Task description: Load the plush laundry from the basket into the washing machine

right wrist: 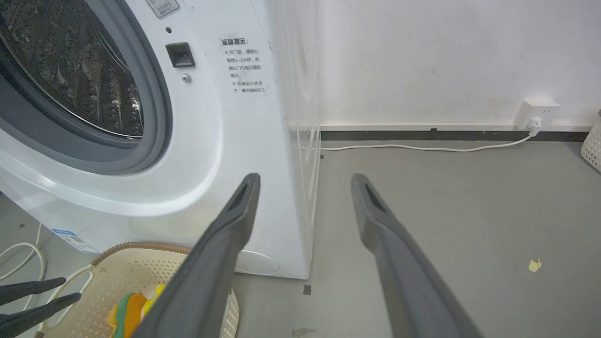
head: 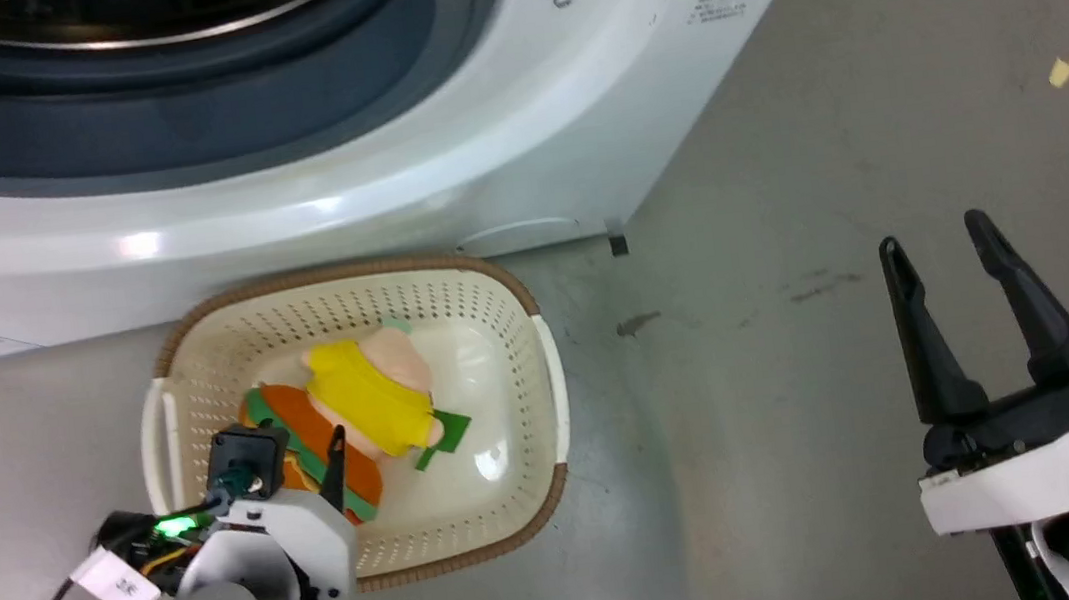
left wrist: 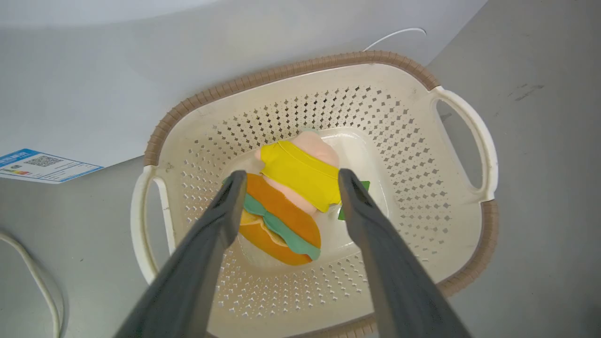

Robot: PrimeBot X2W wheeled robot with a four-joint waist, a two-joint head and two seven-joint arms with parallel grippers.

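The burger-shaped plush laundry (left wrist: pixel 281 220) lies on the floor of the cream basket (left wrist: pixel 281 72), with a separate yellow and pale pink plush beside it towards the washing machine (head: pixel 437 150). My left gripper (left wrist: pixel 291 176) hangs open above the plush, one finger on each side, touching nothing. From the head view, the left gripper (head: pixel 300 449) is over the basket's (head: pixel 493 285) near left part, above the plush (head: pixel 370 399). The right gripper (head: pixel 935 239) stands open and empty over the bare floor, far right of the basket. The right wrist view shows that gripper (right wrist: pixel 305 180) to the right of the washer's (right wrist: pixel 225 141) open porthole and steel drum.
The basket stands on the grey floor right against the washer's front. A white cable (right wrist: pixel 422 149) runs along the wall to a socket (right wrist: pixel 535 115). Another cable (left wrist: pixel 28 272) lies left of the basket. A yellow scrap (head: pixel 1062 69) lies on the floor at right.
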